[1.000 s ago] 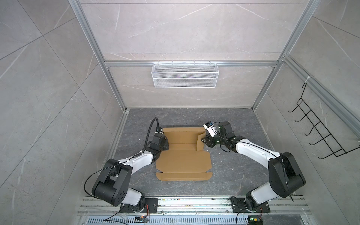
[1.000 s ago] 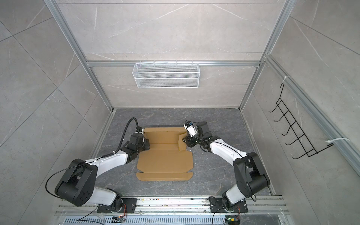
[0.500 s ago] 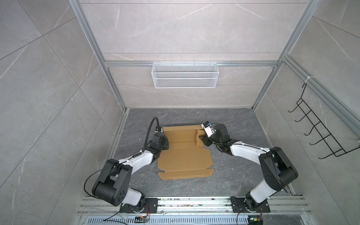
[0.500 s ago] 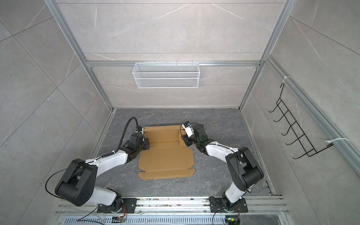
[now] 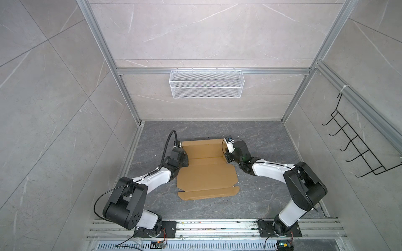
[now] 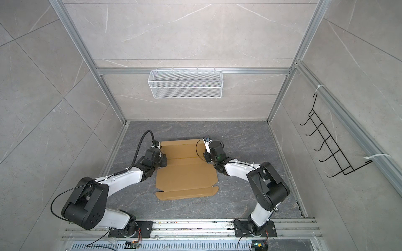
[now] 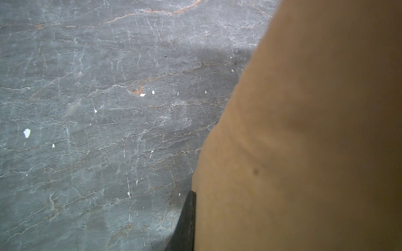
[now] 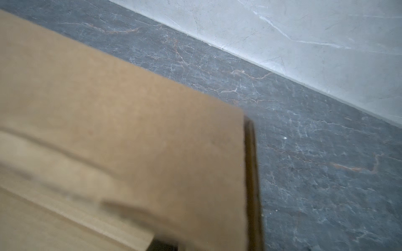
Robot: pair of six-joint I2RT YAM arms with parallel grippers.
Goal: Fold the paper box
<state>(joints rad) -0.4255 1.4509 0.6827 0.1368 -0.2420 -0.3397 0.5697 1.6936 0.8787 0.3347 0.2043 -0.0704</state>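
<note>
The box (image 5: 206, 173) (image 6: 187, 176) is a brown sheet of card. It lies on the grey floor (image 5: 272, 134) in the lower middle of both top views. Most of it lies flat. A thin strip (image 5: 208, 194) with round ends is the part of the box nearest the bottom of the frame.

The left gripper (image 5: 184, 158) (image 6: 162, 160) is at the box's left edge, just left of the middle of the frame. It is closed tight. In the left wrist view one dark finger (image 7: 187, 223) touches the side of a brown flap (image 7: 304, 130) of the box. The flap hides the other finger. So this gripper pinches the box there. Small white bits (image 7: 27, 133) dot the floor beside the flap.

The right gripper (image 5: 226, 154) (image 6: 206, 157) is at the box's right edge, across from the left gripper. The arm hides its tips in both top views. In the right wrist view the box is very close and blurry. It fills much of that view, with the floor and a pale wall (image 8: 304, 32) behind it. I cannot tell if this gripper is wide, narrow or holding the box.

A white wire basket (image 5: 206, 87) hangs in the upper middle of the frame. Black hooks (image 5: 359, 152) hang at the right of the frame. Both are well apart from the box.
</note>
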